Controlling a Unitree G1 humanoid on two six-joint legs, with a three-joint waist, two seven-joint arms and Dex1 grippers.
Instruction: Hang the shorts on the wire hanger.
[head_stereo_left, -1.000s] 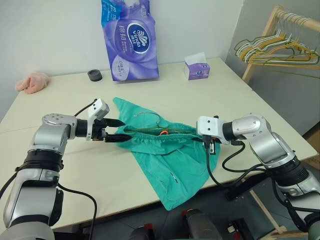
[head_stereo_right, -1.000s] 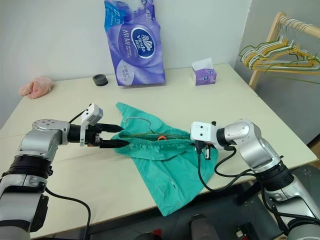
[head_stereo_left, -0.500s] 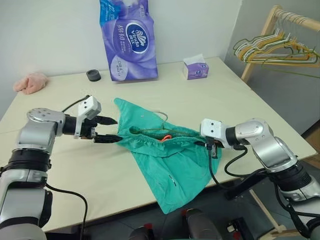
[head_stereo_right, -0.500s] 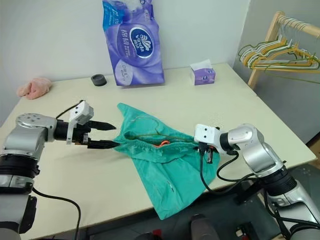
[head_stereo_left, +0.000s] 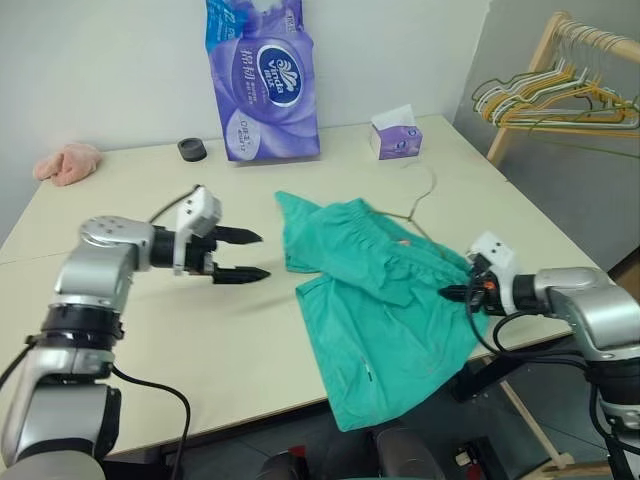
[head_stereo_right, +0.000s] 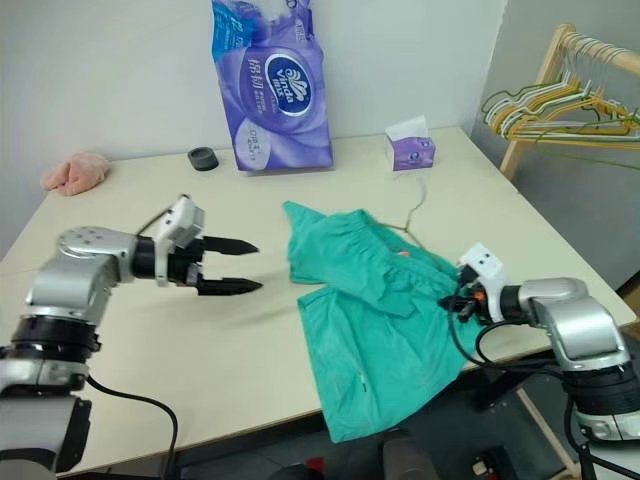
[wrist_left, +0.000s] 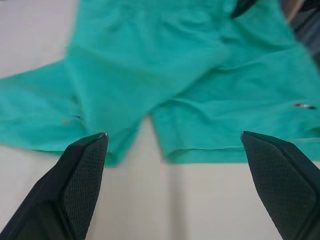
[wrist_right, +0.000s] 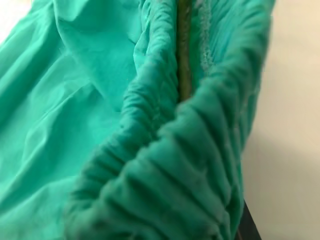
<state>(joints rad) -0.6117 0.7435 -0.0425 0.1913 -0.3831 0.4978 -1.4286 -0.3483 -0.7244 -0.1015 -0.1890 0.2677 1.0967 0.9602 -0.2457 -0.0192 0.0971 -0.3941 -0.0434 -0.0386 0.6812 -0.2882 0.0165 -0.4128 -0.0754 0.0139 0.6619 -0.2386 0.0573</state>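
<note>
Now the shorts (head_stereo_left: 385, 290) lie toward the table's (head_stereo_left: 150, 340) four o'clock corner, dragged there since a second ago by the right gripper (head_stereo_left: 462, 293), clamped on the waistband. Left gripper (head_stereo_left: 248, 255), fingers apart, has let go. The hanger's (head_stereo_left: 418, 205) hook juts out at twelve o'clock, so the hanger seems threaded inside.
</note>
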